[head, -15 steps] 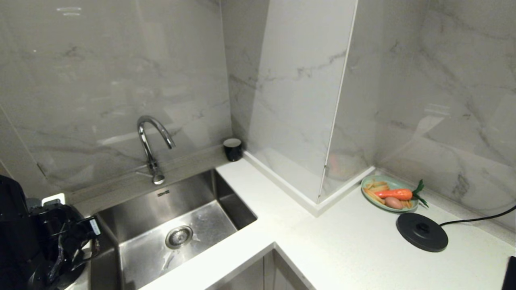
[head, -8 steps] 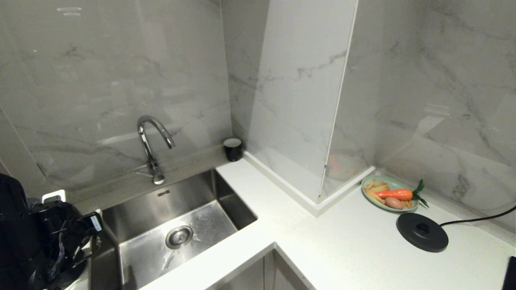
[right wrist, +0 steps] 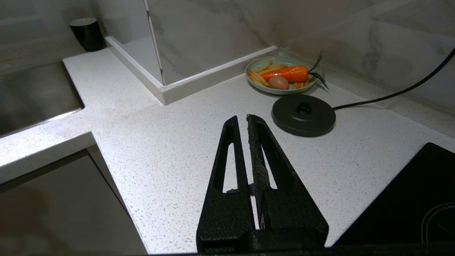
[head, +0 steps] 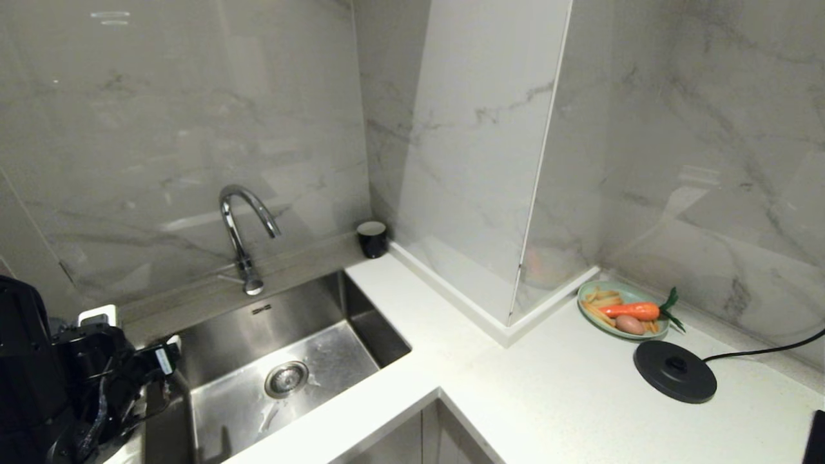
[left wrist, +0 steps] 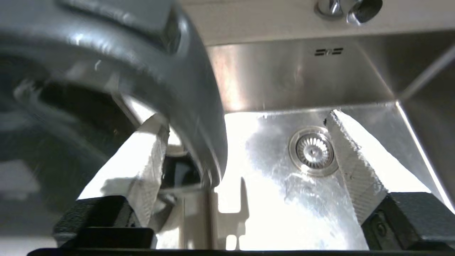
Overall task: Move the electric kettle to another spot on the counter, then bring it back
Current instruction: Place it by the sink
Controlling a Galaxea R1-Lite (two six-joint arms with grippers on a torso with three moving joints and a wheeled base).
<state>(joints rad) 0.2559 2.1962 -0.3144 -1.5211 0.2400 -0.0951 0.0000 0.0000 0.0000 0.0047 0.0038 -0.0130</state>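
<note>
At the head view's eight o'clock corner, left of the sink, the tall glossy black electric kettle [head: 22, 361] stands on the white speckled stone tabletop [head: 567, 393], cut by the picture's edge. The left claw [head: 138, 380] sits right beside it, on its three o'clock side. A second ago its fingers were closed in on the kettle's loop handle [left wrist: 192, 106]; now they stand wide apart, and the arm has drawn slightly toward the sink. In the left wrist view one pale finger [left wrist: 149, 156] lies just beside the handle and the other [left wrist: 355, 156] is well apart, over the steel sink basin [left wrist: 302, 81]; whether the near finger touches the handle cannot be told.

Nothing else has shifted. The flat round black base disc [head: 675, 371] with its cord lies at four o'clock, just below the green plate [head: 588, 308] of carrot and fries. The small black cup [head: 372, 239] stands in the wall corner behind the sink. The right claw [right wrist: 247, 119] hovers over the tabletop with its fingers pressed together, gripping nothing.

The kettle stands close to the sink's rim. A broad bare stretch of tabletop runs from the sink's right rim to the base disc, and the black glass hob [right wrist: 408, 199] borders it at the far right.
</note>
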